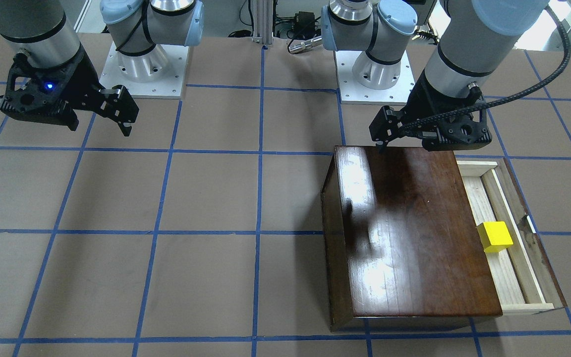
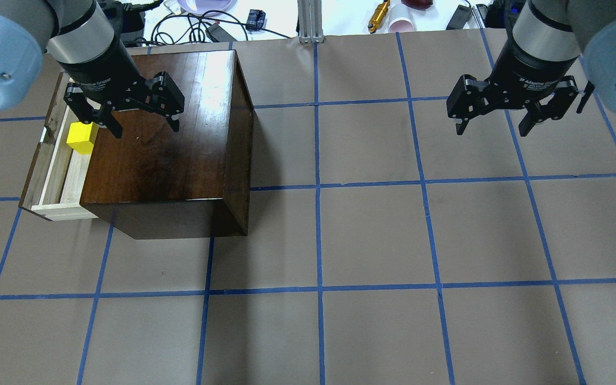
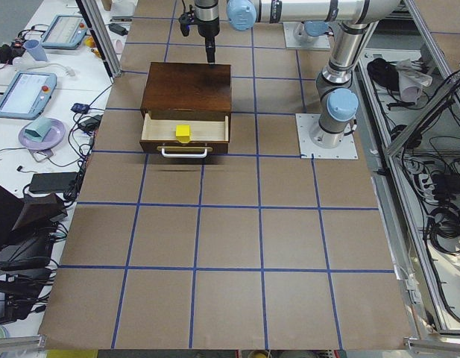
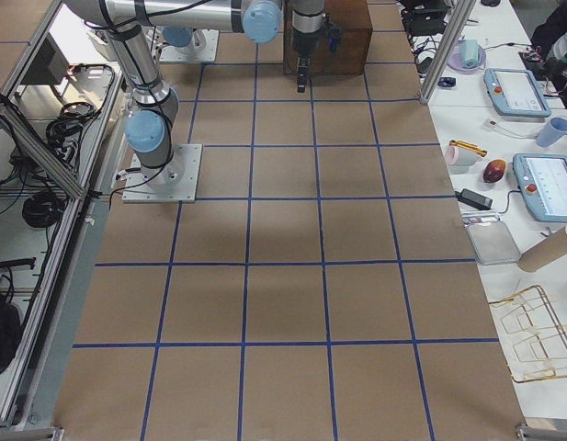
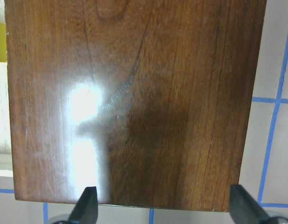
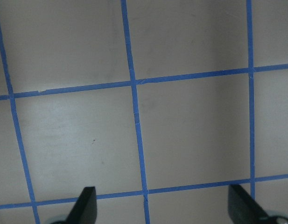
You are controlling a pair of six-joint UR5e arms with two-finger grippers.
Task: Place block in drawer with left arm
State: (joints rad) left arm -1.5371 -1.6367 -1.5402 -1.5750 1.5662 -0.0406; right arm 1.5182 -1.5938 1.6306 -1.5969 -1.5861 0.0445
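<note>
In the open pale-wood drawer of the glossy dark-brown wooden box, you see the small bright yellow cube lying loose, the left claw hanging spread and empty above the box top, and the right claw, likewise spread, well apart over the brown gridded surface.

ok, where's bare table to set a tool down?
Bare table between the wooden box and the right gripper, and below both in overhead view. Crowded at the box: left gripper hangs over it, block sits in the open drawer.
</note>
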